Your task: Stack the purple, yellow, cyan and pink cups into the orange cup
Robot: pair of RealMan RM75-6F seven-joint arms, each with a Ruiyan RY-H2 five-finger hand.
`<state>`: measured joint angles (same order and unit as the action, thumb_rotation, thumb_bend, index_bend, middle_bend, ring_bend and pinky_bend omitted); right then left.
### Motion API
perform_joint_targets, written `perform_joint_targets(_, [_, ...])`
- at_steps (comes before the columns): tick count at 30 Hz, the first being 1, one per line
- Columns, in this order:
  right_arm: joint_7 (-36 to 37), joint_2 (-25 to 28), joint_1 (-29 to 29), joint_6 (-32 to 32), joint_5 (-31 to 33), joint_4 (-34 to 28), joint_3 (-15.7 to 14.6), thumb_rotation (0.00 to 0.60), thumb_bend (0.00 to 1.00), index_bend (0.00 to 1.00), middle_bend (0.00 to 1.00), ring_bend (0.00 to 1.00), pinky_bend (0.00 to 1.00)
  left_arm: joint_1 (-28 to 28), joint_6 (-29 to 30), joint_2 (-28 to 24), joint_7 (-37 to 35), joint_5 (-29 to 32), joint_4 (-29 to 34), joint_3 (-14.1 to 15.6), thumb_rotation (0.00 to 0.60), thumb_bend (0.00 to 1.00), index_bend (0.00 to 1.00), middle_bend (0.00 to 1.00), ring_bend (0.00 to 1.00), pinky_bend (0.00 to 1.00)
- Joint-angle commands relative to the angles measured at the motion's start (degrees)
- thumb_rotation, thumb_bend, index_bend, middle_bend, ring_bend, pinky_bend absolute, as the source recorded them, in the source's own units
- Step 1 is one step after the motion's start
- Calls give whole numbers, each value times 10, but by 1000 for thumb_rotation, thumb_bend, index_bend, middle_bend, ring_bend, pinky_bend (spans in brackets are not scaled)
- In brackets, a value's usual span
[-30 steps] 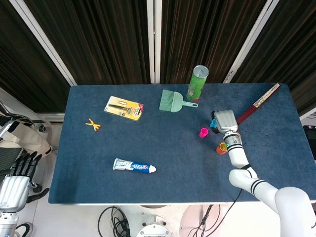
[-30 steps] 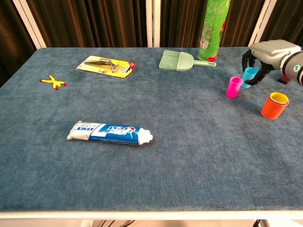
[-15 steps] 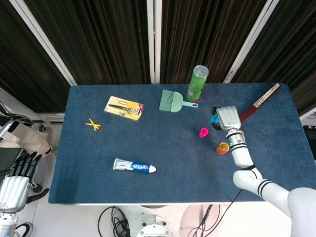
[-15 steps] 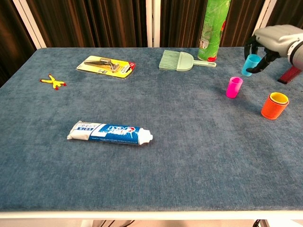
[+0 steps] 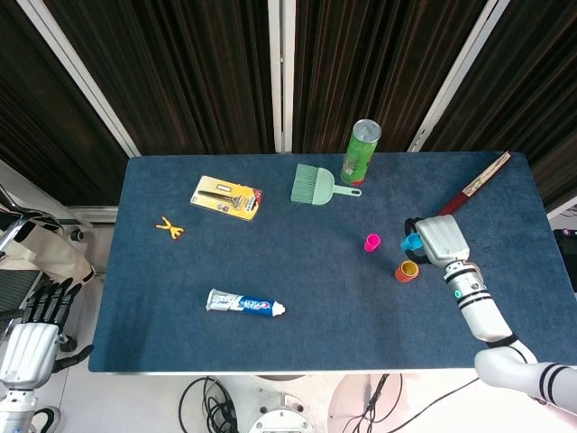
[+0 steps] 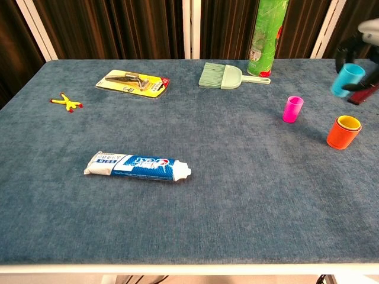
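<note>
My right hand (image 5: 439, 242) grips the cyan cup (image 6: 346, 80) and holds it in the air, above and just behind the orange cup (image 6: 342, 132). A yellow cup sits nested inside the orange cup (image 5: 407, 271); any purple cup is hidden inside the stack. The pink cup (image 6: 292, 109) stands upright on the blue cloth, to the left of the orange cup. In the chest view only the fingers of my right hand (image 6: 355, 48) show at the right edge. My left hand (image 5: 36, 320) hangs off the table's left side with its fingers apart, holding nothing.
A green can (image 6: 268, 36) and a green brush (image 6: 225, 76) stand at the back. A red-handled tool (image 5: 471, 186) lies at the back right. A toothpaste tube (image 6: 137, 166), a carded tool pack (image 6: 134, 82) and a small yellow-orange item (image 6: 66, 103) lie to the left.
My right hand lifted the cyan cup off the table beside the pink cup and carried it up and to the right, over toward the orange cup. My left hand stayed put.
</note>
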<state>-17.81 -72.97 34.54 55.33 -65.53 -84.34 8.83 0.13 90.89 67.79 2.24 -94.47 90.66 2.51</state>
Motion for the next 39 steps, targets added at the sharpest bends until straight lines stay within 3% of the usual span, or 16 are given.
perform_joint_targets(1, [-7, 12, -14, 10, -11, -21, -17, 600, 222, 578, 559, 908, 966, 0, 0, 0, 1, -2, 1, 0, 600, 23, 32, 0, 0, 0])
perform_joint_targets(27, [-37, 10, -7, -16, 5, -36, -37, 600, 192, 577, 561, 907, 966, -1, 1, 1, 0, -2, -1, 0, 600, 23, 32, 0, 0, 0])
perform_joint_targets(34, [-28, 16, -3, -29, 3, -40, -40, 600, 77, 389, 414, 900, 966, 0, 3, 1, -1, -3, 0, 0, 600, 23, 32, 0, 0, 0])
perform_joint_targets(39, [-17, 17, -4, -20, -5, -41, -36, 600, 67, 373, 383, 899, 965, -1, 2, 0, -1, -3, -1, 0, 600, 23, 33, 0, 0, 0])
